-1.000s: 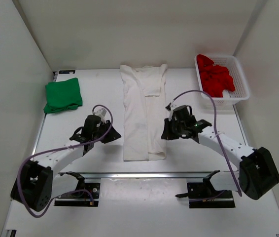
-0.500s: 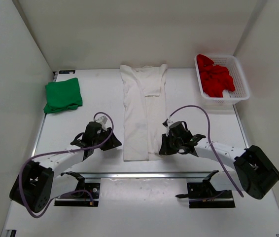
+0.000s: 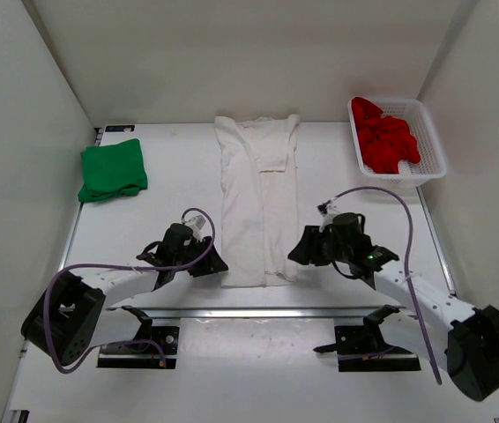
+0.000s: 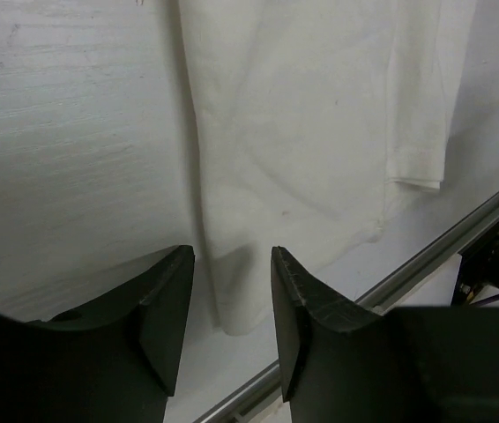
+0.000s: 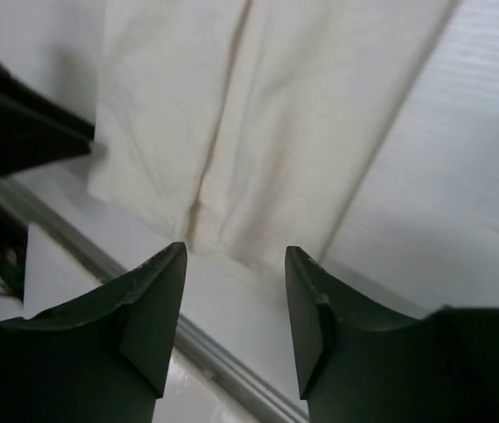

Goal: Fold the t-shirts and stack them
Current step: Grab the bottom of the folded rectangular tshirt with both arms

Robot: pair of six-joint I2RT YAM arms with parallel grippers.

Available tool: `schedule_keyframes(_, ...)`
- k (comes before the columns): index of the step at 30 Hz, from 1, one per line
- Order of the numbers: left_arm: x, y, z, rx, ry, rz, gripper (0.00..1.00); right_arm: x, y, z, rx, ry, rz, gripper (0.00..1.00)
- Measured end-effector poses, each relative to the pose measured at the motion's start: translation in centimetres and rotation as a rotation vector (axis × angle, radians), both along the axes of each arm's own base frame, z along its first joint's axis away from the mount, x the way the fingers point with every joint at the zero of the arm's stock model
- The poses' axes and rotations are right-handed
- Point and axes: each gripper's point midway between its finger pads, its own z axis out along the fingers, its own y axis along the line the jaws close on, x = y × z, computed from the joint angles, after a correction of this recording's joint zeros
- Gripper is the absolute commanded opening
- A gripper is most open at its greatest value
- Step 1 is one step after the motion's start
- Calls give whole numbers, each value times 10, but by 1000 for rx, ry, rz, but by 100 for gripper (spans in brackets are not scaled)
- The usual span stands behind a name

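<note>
Since a second ago, moved down to the near hem corners of the white t-shirt, lying long-folded mid-desk: left hand and right hand, both open, empty. Positioned to pinch for the crosswise fold.

Left arm and right arm: white links, black joint housings, 1 purple cable looping behind the fingers; fingers matte black, wedge-shaped, 2 per arm.
</note>
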Motion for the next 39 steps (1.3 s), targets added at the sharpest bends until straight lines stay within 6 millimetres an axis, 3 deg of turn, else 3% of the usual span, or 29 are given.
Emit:
schedule_keyframes(3, 0, 0, 0, 0, -2, 0, 51, 12, -23, -1, 56, -23, -113, 47)
schedule_keyframes(7, -3, 3, 0, 0, -5, 10, 53, -13, -33, -43, 48, 116, -136, 42)
schedule_keyframes(9, -4, 2, 0, 2, -7, 6, 52, -21, -28, -49, 76, 161, -124, 35)
schedule_keyframes(13, -14, -6, -1, 4, 0, -33, 47, -25, -18, -50, 113, 188, -105, 33)
schedule_keyframes(19, -24, -7, -4, -24, 19, -33, 37, -34, -5, -55, 145, 216, -72, 10)
schedule_keyframes(21, -26, -6, -5, -27, 22, -28, 34, -36, -4, -57, 141, 229, -74, 7)
schedule_keyframes(24, -30, -7, -7, -24, 35, -39, 22, -36, -4, -57, 136, 221, -77, 1)
schedule_keyframes(27, -37, -10, -9, -27, 60, -61, 19, -35, -4, -53, 138, 206, -78, 1)
schedule_keyframes(28, -39, -10, -9, -30, 65, -68, 27, -36, -4, -52, 136, 201, -77, 0)
schedule_keyframes(30, -41, -12, -7, -46, 74, -76, 41, -37, -3, -50, 138, 191, -75, 9)
schedule_keyframes(32, -43, -13, -4, -66, 64, -79, 47, -38, -4, -51, 140, 191, -79, 25)
schedule_keyframes(36, -46, -12, -2, -89, 59, -75, 43, -38, -7, -53, 140, 194, -86, 30)
schedule_keyframes(39, -48, -13, -4, -88, 71, -77, 35, -36, -9, -53, 141, 193, -92, 19)
